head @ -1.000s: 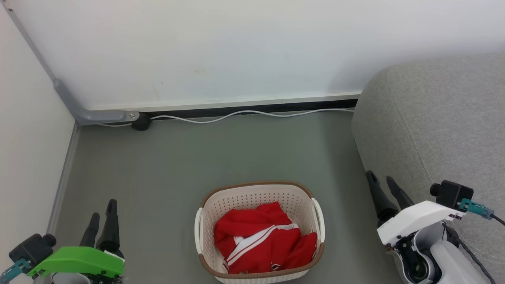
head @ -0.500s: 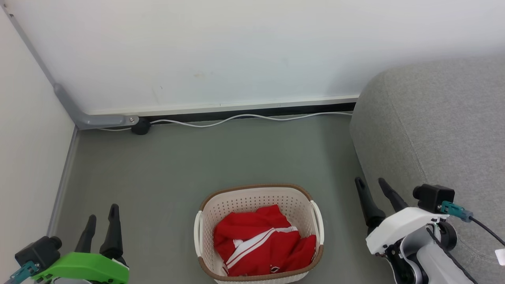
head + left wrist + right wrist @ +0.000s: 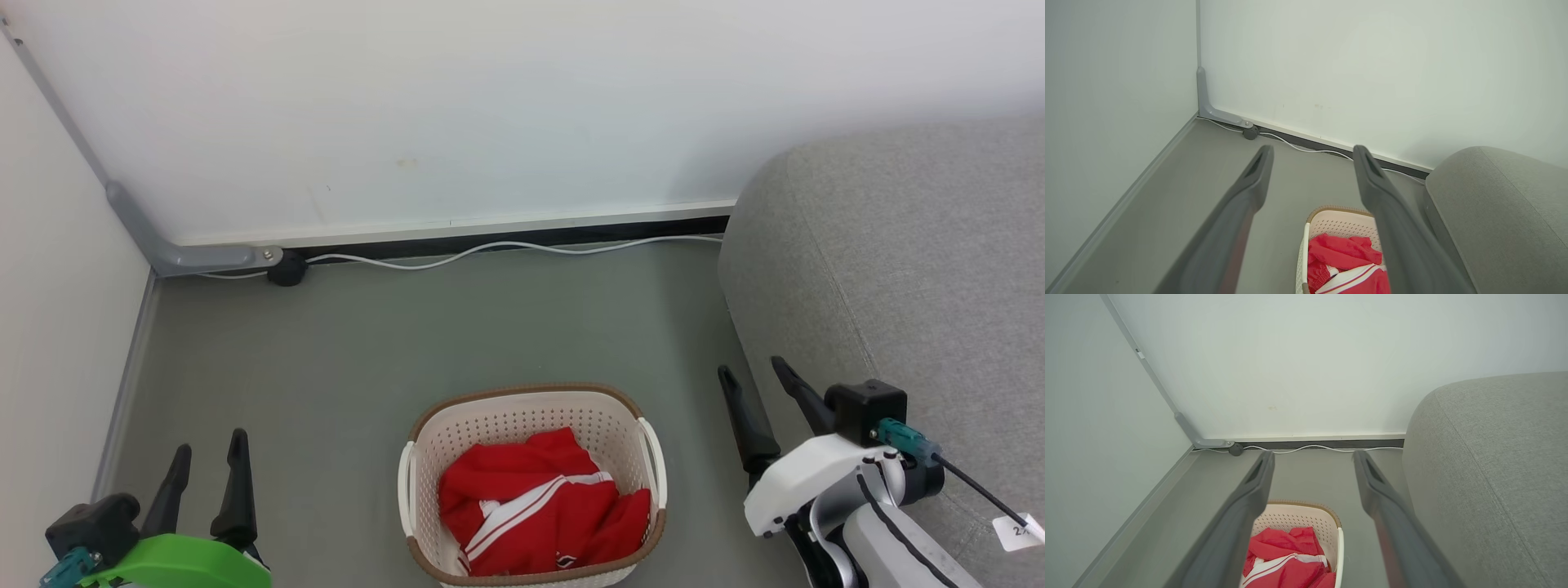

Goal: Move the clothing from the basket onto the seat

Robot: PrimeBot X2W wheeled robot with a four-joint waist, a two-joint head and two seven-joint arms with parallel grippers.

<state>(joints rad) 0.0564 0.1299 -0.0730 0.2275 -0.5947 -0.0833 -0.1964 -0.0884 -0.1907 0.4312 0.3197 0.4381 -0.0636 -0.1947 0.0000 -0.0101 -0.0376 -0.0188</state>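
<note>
Clothing: a red heap (image 3: pixel 531 506) with white stripes lies inside the basket (image 3: pixel 506 418). How many pieces make it up cannot be told, and a small mark near its front edge is too small to read.
Basket: cream with holes and a brown rim, it stands on the grey floor (image 3: pixel 408 343), apart from the seat (image 3: pixel 898 261). Its near side runs off the bottom of the head view. In each wrist view a dark finger covers part of it.
Left gripper (image 3: pixel 210 445): fingers spread with nothing between them, over the floor well to the left of the basket. Its green cover is cut by the frame edge.
Right gripper (image 3: pixel 749 367): fingers parted and empty, between the basket and the seat's side.
Seat: grey fabric with a rounded corner, running off the right edge.
Cable (image 3: pixel 506 245): white, along the foot of the wall; its right end passes behind the seat.
Tag (image 3: pixel 1016 531): white, cut by the edge, with writing that is unreadable.
</note>
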